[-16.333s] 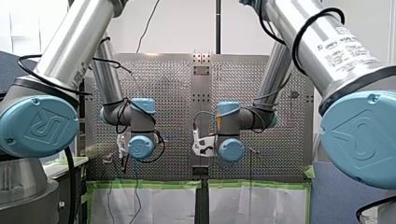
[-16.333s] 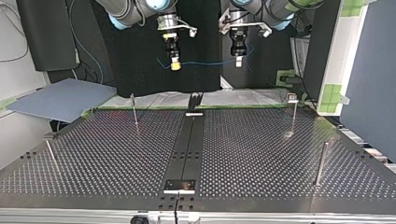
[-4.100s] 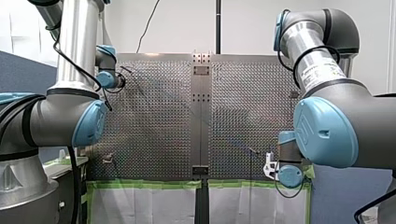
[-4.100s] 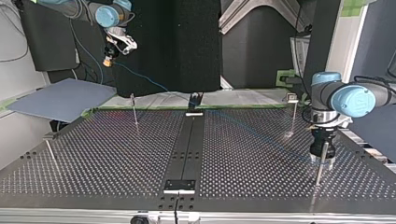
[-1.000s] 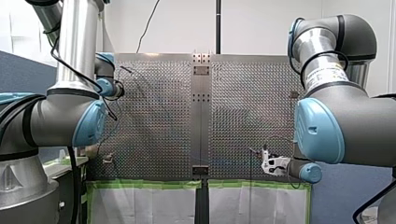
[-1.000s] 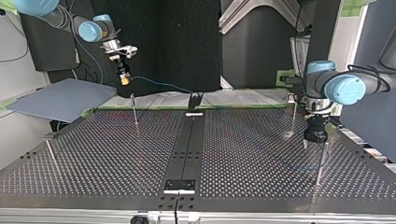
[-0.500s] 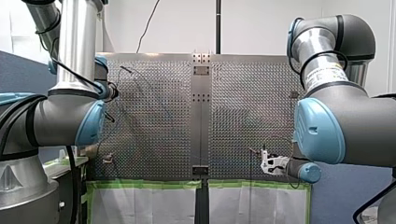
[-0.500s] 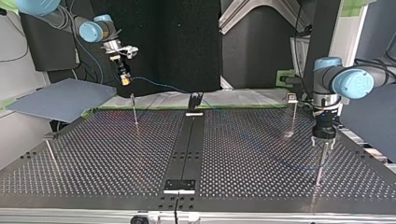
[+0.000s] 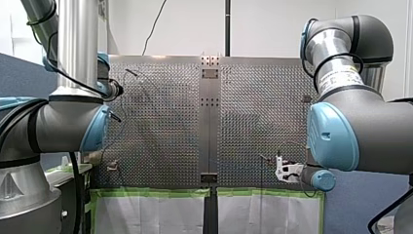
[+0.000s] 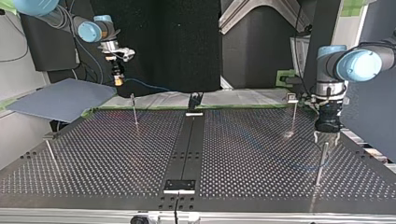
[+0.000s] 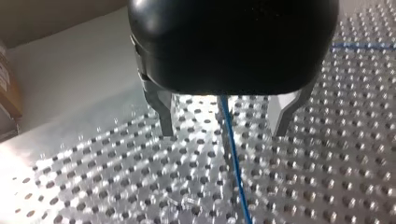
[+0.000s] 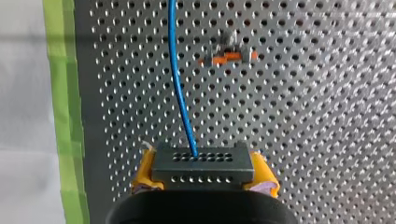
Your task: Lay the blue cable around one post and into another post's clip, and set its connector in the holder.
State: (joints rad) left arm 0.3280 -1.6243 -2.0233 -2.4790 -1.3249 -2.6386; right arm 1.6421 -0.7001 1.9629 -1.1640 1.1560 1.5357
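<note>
Right gripper (image 12: pixel 204 173): yellow pads clamped on black connector (image 12: pixel 203 161), upper left of top view, over table (image 10: pixel 93 158). Blue cable (image 12: pixel 180 93) exits connector. Left gripper (image 11: pixel 224 130): fingers apart, cable passing between them, mid-right, above post (image 10: pixel 321 161).

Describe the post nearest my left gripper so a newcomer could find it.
In the top view, look at the right side of the perforated table. The post stands just below my left gripper; unlike the thinner, clip-topped post behind it, it is thick and plain.
</note>
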